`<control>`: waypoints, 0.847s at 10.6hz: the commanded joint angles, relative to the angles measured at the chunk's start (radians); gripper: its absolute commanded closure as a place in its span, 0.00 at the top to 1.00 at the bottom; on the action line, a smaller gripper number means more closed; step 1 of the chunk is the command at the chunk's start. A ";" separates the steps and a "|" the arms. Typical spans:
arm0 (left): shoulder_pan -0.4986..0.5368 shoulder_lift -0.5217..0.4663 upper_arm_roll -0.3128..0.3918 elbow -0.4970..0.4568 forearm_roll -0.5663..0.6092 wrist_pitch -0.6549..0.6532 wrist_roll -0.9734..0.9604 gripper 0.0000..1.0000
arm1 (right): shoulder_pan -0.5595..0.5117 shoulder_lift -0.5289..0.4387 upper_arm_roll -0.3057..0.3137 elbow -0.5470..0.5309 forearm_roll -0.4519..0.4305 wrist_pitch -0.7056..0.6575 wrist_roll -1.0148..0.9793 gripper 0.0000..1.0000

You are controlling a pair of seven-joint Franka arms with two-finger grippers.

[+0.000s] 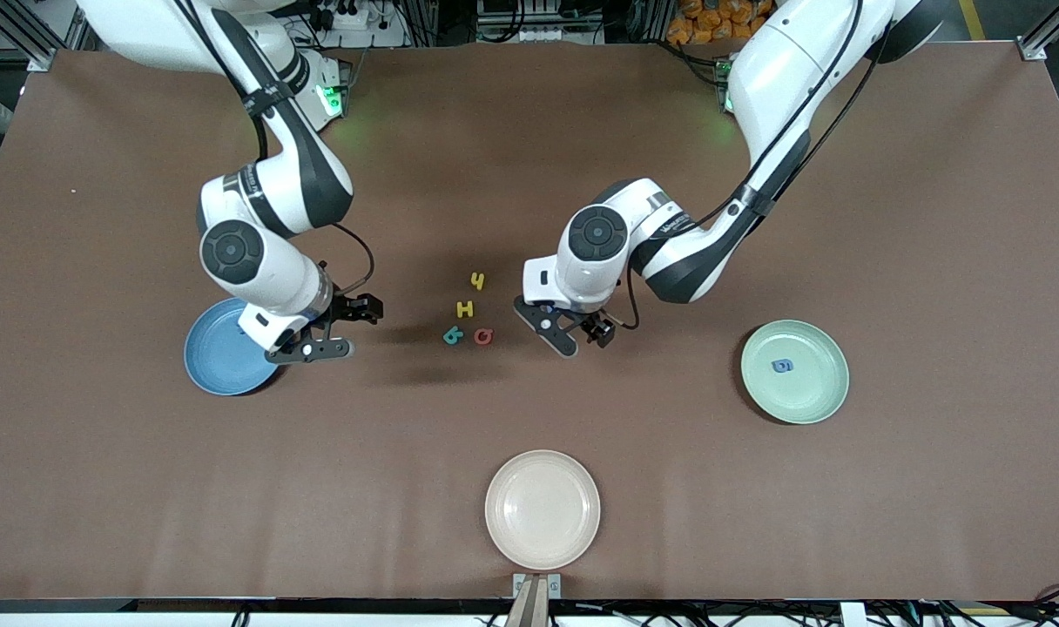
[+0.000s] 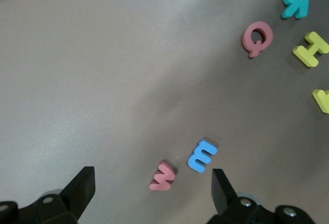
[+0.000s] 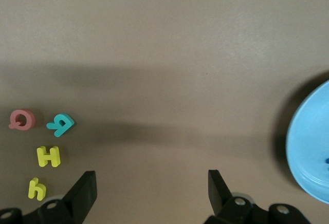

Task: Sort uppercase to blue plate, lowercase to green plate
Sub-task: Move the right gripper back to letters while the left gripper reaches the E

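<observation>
The red w (image 2: 163, 176) and blue m (image 2: 202, 155) lie on the table just under my open, empty left gripper (image 2: 153, 193), which hides them in the front view (image 1: 579, 334). Beside it toward the right arm's end lie the yellow h (image 1: 477, 279), yellow H (image 1: 465, 308), teal R (image 1: 453, 335) and red Q (image 1: 483, 336). The blue g (image 1: 782, 366) lies in the green plate (image 1: 821, 392). My right gripper (image 1: 342, 329) is open and empty over bare table between the blue plate (image 1: 212, 361) and the letters. The blue M is hidden in the front view.
A cream plate (image 1: 542, 540) sits near the table's front edge, nearer the front camera than the letters. Brown table cloth lies between the plates.
</observation>
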 commanded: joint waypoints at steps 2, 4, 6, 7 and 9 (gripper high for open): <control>-0.013 0.000 -0.007 -0.006 0.026 0.008 0.039 1.00 | 0.001 -0.068 0.059 -0.180 0.008 0.196 0.095 0.96; -0.012 0.008 -0.007 -0.013 0.021 0.010 0.090 1.00 | 0.007 -0.061 0.062 -0.244 0.008 0.299 0.127 0.96; -0.044 0.020 -0.005 -0.015 0.029 0.011 0.128 1.00 | 0.012 -0.041 0.079 -0.246 0.008 0.321 0.183 0.96; -0.057 0.025 -0.005 -0.015 0.033 0.011 0.157 1.00 | 0.033 -0.031 0.095 -0.246 0.008 0.346 0.241 0.96; -0.068 0.028 -0.005 -0.016 0.056 0.040 0.205 1.00 | 0.062 -0.018 0.095 -0.246 0.006 0.367 0.293 0.96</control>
